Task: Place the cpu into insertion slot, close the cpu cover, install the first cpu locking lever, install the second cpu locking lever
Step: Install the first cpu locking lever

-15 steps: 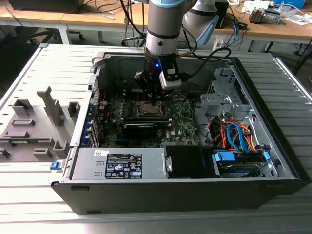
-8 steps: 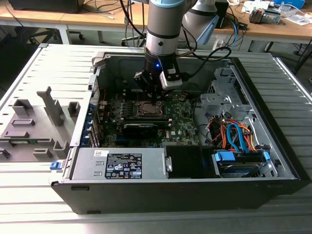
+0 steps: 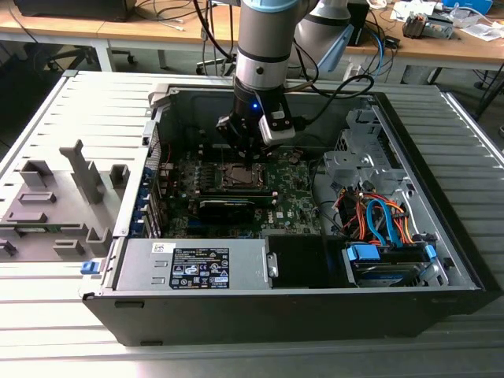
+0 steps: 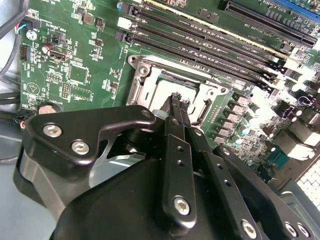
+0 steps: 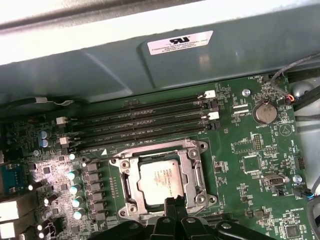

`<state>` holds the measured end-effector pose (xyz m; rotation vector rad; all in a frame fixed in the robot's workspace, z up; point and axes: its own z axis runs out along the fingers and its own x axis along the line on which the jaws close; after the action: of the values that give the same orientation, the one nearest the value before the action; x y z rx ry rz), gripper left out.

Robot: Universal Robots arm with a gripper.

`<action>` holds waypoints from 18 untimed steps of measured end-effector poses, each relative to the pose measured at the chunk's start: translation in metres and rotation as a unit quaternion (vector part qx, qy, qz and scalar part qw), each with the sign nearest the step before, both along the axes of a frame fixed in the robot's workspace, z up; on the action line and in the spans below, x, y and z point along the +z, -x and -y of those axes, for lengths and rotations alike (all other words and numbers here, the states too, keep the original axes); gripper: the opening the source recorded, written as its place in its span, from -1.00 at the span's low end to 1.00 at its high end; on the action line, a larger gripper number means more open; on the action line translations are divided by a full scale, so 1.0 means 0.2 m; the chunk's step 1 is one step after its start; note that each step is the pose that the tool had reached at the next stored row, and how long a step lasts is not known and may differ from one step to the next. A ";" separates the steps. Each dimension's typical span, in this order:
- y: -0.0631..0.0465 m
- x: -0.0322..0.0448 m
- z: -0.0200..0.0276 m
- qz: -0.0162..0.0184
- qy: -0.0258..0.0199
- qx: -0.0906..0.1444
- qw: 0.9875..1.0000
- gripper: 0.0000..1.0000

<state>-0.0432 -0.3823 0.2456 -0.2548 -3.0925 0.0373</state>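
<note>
The cpu [image 5: 160,180], a silver-grey square, lies in the insertion slot [image 5: 121,163] on the green board. The cpu cover [image 5: 195,172], a silvery frame, lies flat around it with the chip showing through its window. My gripper [image 5: 176,202] is shut, its black fingertips pressed together with nothing between them, right at the edge of the cpu and its frame. In the second wrist view the gripper [image 4: 178,98] stands over the cpu cover [image 4: 145,85]. In the exterior view the gripper [image 3: 250,161] hangs just above the insertion slot [image 3: 235,178] inside the open computer case.
Long black memory slots [image 5: 145,122] run beside the socket, and a coin battery [image 5: 264,112] sits further off. A black graphics card [image 3: 227,206], a power supply [image 3: 193,264] and orange and blue cables [image 3: 378,216] crowd the case. A grey fixture [image 3: 55,205] stands at the exterior view's left.
</note>
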 end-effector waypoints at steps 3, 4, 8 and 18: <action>0.00 0.000 0.000 0.000 0.000 0.006 1.000 -0.79; 0.00 0.000 0.000 0.000 0.000 0.007 1.000 -0.79; 0.00 0.000 0.000 0.000 0.000 0.012 1.000 -0.79; 0.00 0.000 0.000 0.000 0.000 0.032 0.999 -0.79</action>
<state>-0.0432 -0.3823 0.2456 -0.1543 -3.1000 0.0388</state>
